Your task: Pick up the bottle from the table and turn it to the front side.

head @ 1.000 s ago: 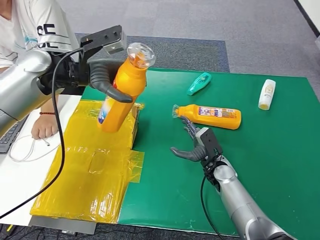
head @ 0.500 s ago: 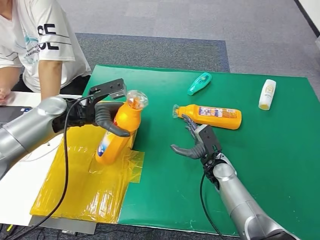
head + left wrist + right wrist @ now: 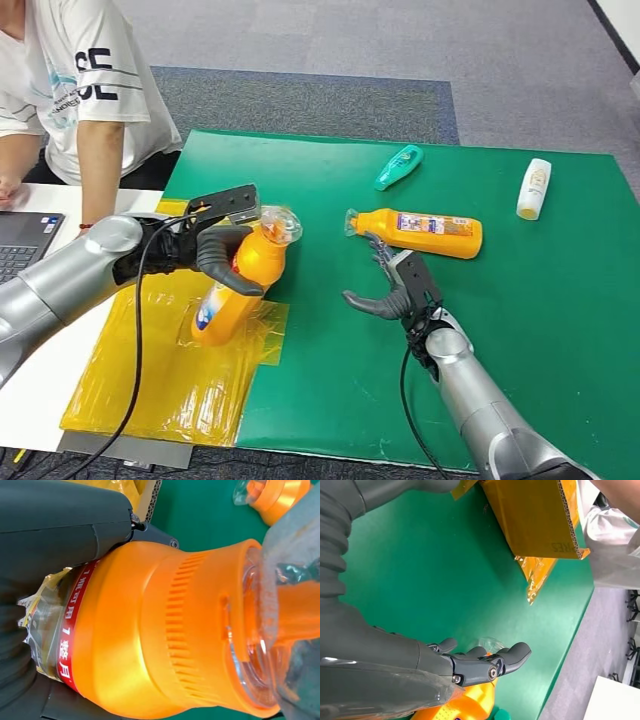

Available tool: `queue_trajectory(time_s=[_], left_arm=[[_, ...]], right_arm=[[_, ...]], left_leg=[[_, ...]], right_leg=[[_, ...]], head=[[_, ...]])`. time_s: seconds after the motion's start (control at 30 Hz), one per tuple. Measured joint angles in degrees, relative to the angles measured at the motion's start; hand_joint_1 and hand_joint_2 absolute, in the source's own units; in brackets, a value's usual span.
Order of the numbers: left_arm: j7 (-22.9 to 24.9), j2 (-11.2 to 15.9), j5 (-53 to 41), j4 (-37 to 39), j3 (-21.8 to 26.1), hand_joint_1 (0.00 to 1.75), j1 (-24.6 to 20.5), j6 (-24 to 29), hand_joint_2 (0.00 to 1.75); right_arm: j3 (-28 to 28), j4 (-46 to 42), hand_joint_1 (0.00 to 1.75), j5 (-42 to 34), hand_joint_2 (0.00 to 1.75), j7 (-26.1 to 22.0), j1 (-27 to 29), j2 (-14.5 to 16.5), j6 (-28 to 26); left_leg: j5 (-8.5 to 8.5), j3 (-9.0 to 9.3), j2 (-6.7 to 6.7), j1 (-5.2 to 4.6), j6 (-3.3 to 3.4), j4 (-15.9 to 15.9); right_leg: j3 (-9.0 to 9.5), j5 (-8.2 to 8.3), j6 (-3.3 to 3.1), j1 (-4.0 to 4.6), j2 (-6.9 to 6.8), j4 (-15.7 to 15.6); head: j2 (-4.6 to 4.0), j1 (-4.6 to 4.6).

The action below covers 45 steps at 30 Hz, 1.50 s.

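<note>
Fingers of the left hand (image 3: 215, 255) wrap around an orange bottle (image 3: 240, 283), thumb across its front and the darker fingers behind, so the bottle is held tilted with its clear cap (image 3: 281, 224) pointing away from the wrist and its base down on the yellow sheet (image 3: 173, 370). Close up, the left wrist view shows the thumb (image 3: 64, 525) pressed along the bottle's shoulder, next to the red band of its label (image 3: 70, 630).

Beyond the right hand (image 3: 392, 290) fingertips, a second orange bottle (image 3: 419, 232) lies on its side on the green mat (image 3: 528, 330), nearly touching them. That hand holds nothing; its fingers (image 3: 486, 662) are spread and fairly straight, thumb out to the side.

Farther off lie a teal bottle (image 3: 398, 166) and a white bottle (image 3: 533, 188). A person (image 3: 75, 80) sits behind the left arm.
</note>
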Motion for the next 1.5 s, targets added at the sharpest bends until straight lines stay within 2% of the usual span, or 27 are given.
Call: queue_trajectory(time_s=[0.1,0.23,0.4,0.6,1.0,1.5], left_arm=[[0.44,0.02,-0.26,-0.17,-0.21,1.75,-0.62,-0.78,1.75],[2.75,0.40,-0.60,-1.91,-2.81,1.75,-6.79,-4.71,1.75],[4.05,0.32,0.62,-2.67,-5.93,1.75,-13.01,-5.96,1.75],[4.53,-0.02,4.64,-3.47,-9.65,1.75,-16.28,-6.09,1.75],[5.21,-1.04,7.82,-3.02,-15.72,1.75,-17.61,-4.98,1.75],[2.23,-1.80,4.74,2.31,-18.74,1.75,-13.55,-4.92,1.75]], right_arm=[[0.00,0.07,0.00,0.00,1.75,0.03,-0.06,0.01,0.02],[0.00,0.68,0.00,-0.14,1.75,0.20,-0.37,0.02,0.42],[0.00,1.16,0.00,-0.28,1.75,0.19,-0.49,0.02,0.68],[0.00,1.49,0.00,-0.33,1.75,0.31,-0.89,0.02,0.61],[0.00,1.95,0.00,-0.34,1.75,0.94,-1.80,0.03,0.60],[0.00,2.03,0.00,-0.31,1.75,1.39,-2.37,0.04,0.93]], left_leg=[[0.01,-0.01,0.00,0.00,-0.01,0.00],[0.02,-0.02,0.00,0.00,-0.02,0.00],[0.02,-0.02,0.00,0.00,-0.02,0.00],[0.02,-0.01,0.00,0.00,-0.02,0.00],[0.02,-0.02,0.00,0.00,-0.02,0.00],[0.03,-0.03,0.00,0.00,-0.02,0.00]], right_leg=[[-0.01,0.01,-0.02,0.00,0.00,0.00],[-0.01,0.02,-0.03,0.00,0.00,0.00],[-0.01,0.03,-0.02,0.00,0.00,0.00],[-0.01,0.03,-0.02,0.00,0.00,0.00],[0.00,0.03,-0.02,0.00,0.00,0.00],[-0.02,0.03,-0.02,0.00,0.00,0.00]], head=[[0.00,-0.01],[-0.01,0.00],[0.00,0.00],[0.00,0.01],[0.00,0.01],[-0.01,0.01]])
